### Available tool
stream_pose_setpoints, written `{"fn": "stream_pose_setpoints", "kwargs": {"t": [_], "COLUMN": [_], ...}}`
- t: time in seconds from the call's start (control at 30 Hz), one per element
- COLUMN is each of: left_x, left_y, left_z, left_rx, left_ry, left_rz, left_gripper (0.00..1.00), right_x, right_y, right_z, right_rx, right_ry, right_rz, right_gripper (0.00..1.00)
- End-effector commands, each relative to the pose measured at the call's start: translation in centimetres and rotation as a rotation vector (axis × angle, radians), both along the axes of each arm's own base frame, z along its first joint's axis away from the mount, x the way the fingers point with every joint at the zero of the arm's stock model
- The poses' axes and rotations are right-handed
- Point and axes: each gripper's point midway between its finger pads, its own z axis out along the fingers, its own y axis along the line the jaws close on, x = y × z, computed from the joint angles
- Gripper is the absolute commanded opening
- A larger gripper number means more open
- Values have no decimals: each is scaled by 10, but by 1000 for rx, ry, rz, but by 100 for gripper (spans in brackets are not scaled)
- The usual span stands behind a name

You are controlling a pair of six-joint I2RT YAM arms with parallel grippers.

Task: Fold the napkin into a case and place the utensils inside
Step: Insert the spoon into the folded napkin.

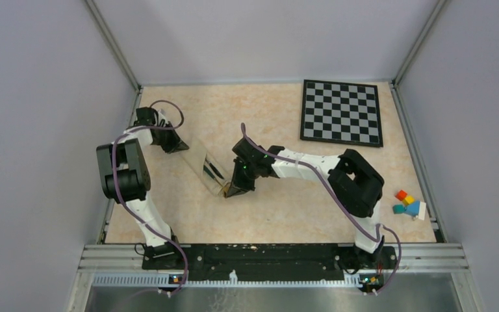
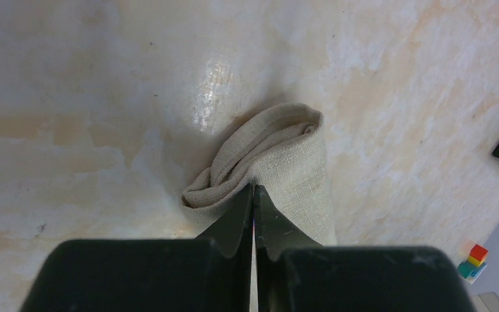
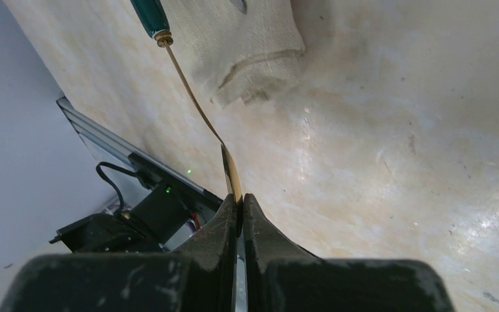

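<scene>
Already we have the napkin folded into a narrow case (image 1: 203,162), lying left of centre. Our left gripper (image 2: 253,190) is pinched closed on its far end. Our right gripper (image 3: 240,198) is clamped on the spoon (image 3: 191,94) by its bowl, handle at the case's near end. Sliding it inside is left, we judge.

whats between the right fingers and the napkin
The spoon, its gold end pinched in the right fingers, spans the tabletop to the napkin; right wrist view.
</scene>
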Motion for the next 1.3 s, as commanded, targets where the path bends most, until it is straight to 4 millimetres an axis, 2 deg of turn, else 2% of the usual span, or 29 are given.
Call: {"fn": "stream_pose_setpoints", "kwargs": {"t": [0.0,0.43,0.67,0.9,1.1,1.27], "left_x": [-4,-7,-7,-6,-5,-6], "left_y": [8,5,6,6,5,4], "left_z": [-17,-19,-16,-15,-15,-16], "left_rx": [38,30,40,41,43,45], "left_ry": [28,34,24,22,20,23], "left_rz": [11,5,4,1,-4,-5], "left_gripper": [4,1,0,0,0,0], "right_x": [21,45,58,65,70,72], "right_y": [12,39,54,61,64,69], "right_z": [13,9,-2,-14,-7,-8], "right_rx": [33,76,98,95,101,109], "right_ry": [-33,-48,-92,-118,-150,-152], "right_rz": [-27,-33,-14,6,13,25], "right_gripper": [0,0,0,0,0,0]}}
